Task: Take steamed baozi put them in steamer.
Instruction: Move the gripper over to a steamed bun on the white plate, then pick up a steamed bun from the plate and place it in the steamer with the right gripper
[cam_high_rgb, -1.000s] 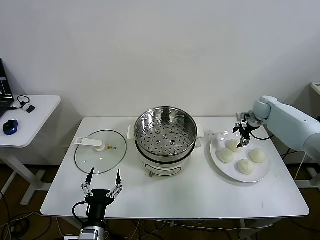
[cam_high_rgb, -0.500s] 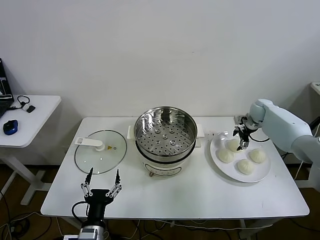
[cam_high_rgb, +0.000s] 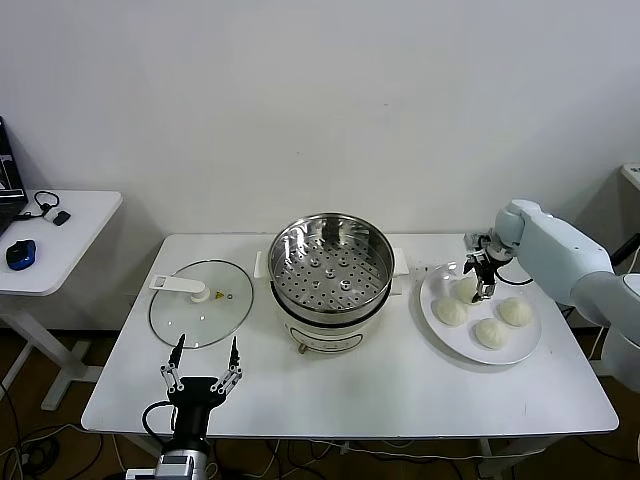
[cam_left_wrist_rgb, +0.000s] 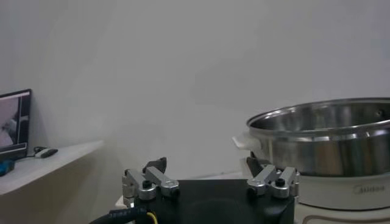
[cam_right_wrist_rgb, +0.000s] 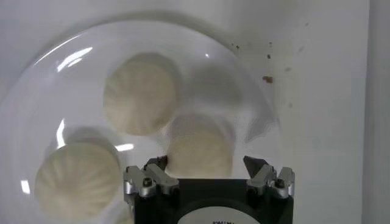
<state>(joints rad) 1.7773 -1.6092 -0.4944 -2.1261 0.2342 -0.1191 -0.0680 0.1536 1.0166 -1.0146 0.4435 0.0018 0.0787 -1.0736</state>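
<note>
Four cream-white baozi lie on a round white plate (cam_high_rgb: 528, 343) at the table's right: a rear one (cam_high_rgb: 466, 289), one at the left (cam_high_rgb: 450, 312), one at the right (cam_high_rgb: 514, 311) and a front one (cam_high_rgb: 489, 333). My right gripper (cam_high_rgb: 481, 281) is open and hangs just over the rear baozi. In the right wrist view its jaws (cam_right_wrist_rgb: 206, 163) straddle that baozi (cam_right_wrist_rgb: 200, 149) without closing on it; two others (cam_right_wrist_rgb: 141, 94) (cam_right_wrist_rgb: 76, 179) lie beside it. The steel steamer (cam_high_rgb: 330, 275) with its perforated tray stands empty at the table's centre. My left gripper (cam_high_rgb: 203, 366) is open and parked at the front left edge.
The glass lid (cam_high_rgb: 200, 303) with a white handle lies flat to the left of the steamer. The steamer's wall (cam_left_wrist_rgb: 323, 140) shows in the left wrist view beyond the left gripper (cam_left_wrist_rgb: 207, 167). A side table (cam_high_rgb: 50, 240) with a mouse stands at the far left.
My right gripper has shifted slightly left and lower over the rear baozi as the arm swung round. The left arm, baozi and steamer have not moved.
</note>
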